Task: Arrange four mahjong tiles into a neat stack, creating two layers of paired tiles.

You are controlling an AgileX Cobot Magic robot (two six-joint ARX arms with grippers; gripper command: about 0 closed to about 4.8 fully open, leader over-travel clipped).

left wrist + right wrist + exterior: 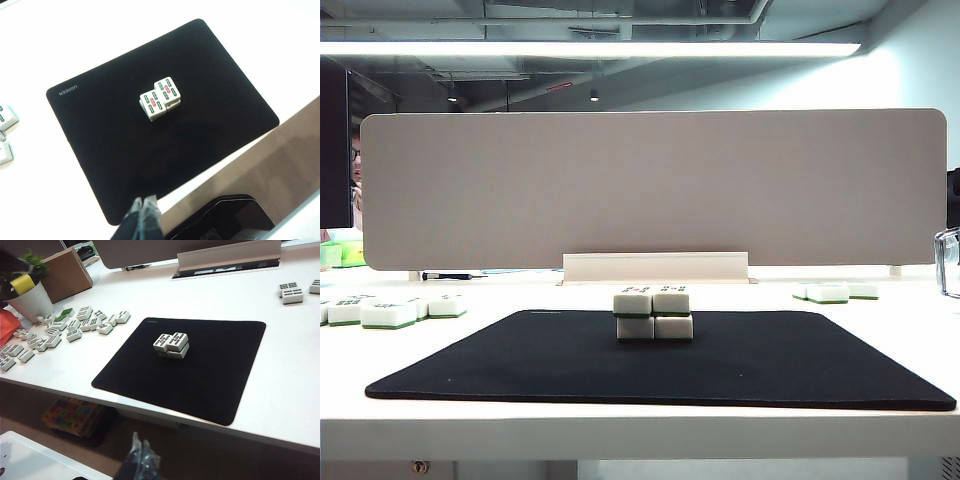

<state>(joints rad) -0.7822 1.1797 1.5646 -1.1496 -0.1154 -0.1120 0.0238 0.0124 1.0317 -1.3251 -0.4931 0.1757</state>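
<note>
The stack (653,314) of four mahjong tiles stands near the far middle of the black mat (520,365), two wide and two high, with green lines between the layers. It also shows as the stack (160,98) in the left wrist view and the stack (171,345) in the right wrist view, faces up with green-and-red marks. My left gripper (143,202) is shut and holds nothing, high above the mat's near edge and far from the stack. My right gripper (139,442) is shut and empty, off the table's front edge. Neither gripper shows in the exterior view.
Loose tiles (390,312) lie on the white table left of the mat, and more loose tiles (835,292) at the back right. A beige divider panel (650,185) stands behind. In the right wrist view a plant pot (30,297) and a cardboard box (65,272) stand beyond the left-hand tiles.
</note>
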